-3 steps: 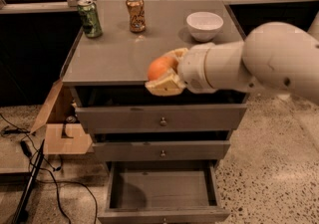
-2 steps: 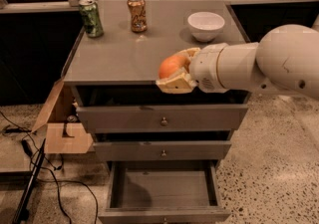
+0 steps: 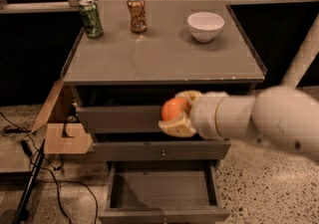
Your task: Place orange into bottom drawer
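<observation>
The orange point(image 3: 173, 109) was seen clamped between the cream-coloured fingers point(image 3: 175, 127) of the gripper point(image 3: 178, 112), one finger curled over the fruit and the other cupped beneath it. The gripper was held out in front of the grey cabinet point(image 3: 164, 56), level with the uppermost drawer front point(image 3: 119, 117), with the white arm point(image 3: 259, 118) reaching in from the right of the view. The bottom drawer point(image 3: 159, 190) was found pulled open below, directly under the held fruit and well apart from it, its plain grey floor exposed. On the cabinet top a green can point(image 3: 90, 17) and an orange-copper can point(image 3: 136, 13) were stood upright near the back edge, and a white bowl point(image 3: 205, 25) was set to their right. A cardboard box point(image 3: 60, 128) was placed against the cabinet's left side, and black cables point(image 3: 55, 188) were laid across the speckled floor.
</observation>
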Tool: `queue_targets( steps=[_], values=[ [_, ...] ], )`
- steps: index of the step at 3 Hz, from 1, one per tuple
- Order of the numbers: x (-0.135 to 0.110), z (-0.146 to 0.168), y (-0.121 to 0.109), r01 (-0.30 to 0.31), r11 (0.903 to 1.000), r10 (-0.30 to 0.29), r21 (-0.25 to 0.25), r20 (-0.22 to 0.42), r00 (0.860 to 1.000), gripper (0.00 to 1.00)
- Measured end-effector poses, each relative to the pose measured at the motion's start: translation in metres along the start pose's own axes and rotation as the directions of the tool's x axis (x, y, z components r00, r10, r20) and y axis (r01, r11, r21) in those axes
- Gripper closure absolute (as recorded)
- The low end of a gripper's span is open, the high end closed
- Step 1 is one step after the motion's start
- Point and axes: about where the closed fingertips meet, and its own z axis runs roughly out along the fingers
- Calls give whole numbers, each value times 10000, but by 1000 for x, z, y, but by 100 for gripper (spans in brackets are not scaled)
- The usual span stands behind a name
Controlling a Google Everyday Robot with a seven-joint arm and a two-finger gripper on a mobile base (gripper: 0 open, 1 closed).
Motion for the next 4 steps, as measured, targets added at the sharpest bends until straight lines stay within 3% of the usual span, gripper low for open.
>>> queue_targets(
  steps=[1, 2, 3, 4],
  values=[
    [76, 28, 45, -504, 9987, 507, -113, 281, 9983, 100],
    [170, 68, 84, -1575, 9855, 1602, -628, 415, 9862, 100],
    [177, 77, 92, -1983, 9758, 2040, -919, 569, 9773, 100],
    [203, 90, 92, -1621, 9818, 1666, -990, 394, 9852, 100]
  ],
)
